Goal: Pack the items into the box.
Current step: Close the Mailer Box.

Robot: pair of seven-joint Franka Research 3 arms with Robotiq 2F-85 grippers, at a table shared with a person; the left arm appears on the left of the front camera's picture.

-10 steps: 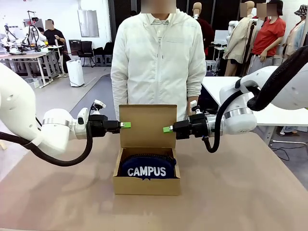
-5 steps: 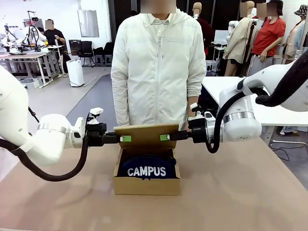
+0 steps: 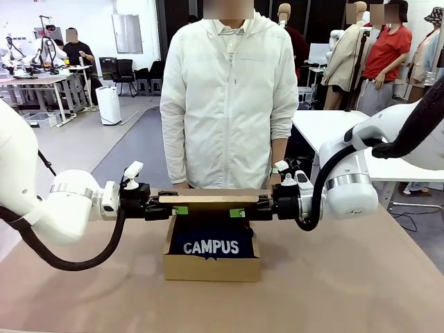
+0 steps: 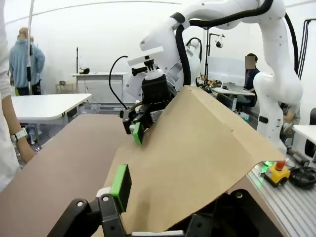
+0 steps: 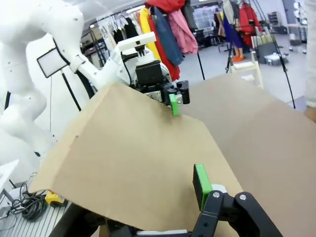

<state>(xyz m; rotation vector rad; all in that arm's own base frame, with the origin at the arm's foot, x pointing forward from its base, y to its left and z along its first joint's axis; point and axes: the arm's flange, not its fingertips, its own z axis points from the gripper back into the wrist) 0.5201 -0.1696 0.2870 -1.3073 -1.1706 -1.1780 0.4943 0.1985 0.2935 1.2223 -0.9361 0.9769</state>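
Observation:
The brown cardboard box [image 3: 211,268] stands mid-table with the navy "CAMPUS" pencil case [image 3: 212,245] lying inside it. Its lid flap [image 3: 211,200] leans about half closed over the opening. My left gripper [image 3: 177,207] reaches in at the flap's left edge and my right gripper [image 3: 240,209] at its right edge. Both are open, and a green pad of each rests against the cardboard. In the left wrist view the flap [image 4: 197,158] runs across my left gripper [image 4: 173,200], with the right gripper [image 4: 138,129] beyond. The right wrist view has the flap [image 5: 133,163] over my right gripper [image 5: 148,205], with the left gripper [image 5: 174,102] beyond.
A person in a white jacket [image 3: 225,97] stands at the table's far edge right behind the box, arms hanging down. Bare brown tabletop [image 3: 361,277] lies on both sides of the box and in front of it.
The lid flap stood upright a second ago and has swung down about halfway. Both grippers came slightly down and toward the near table edge with it, staying at its side edges.

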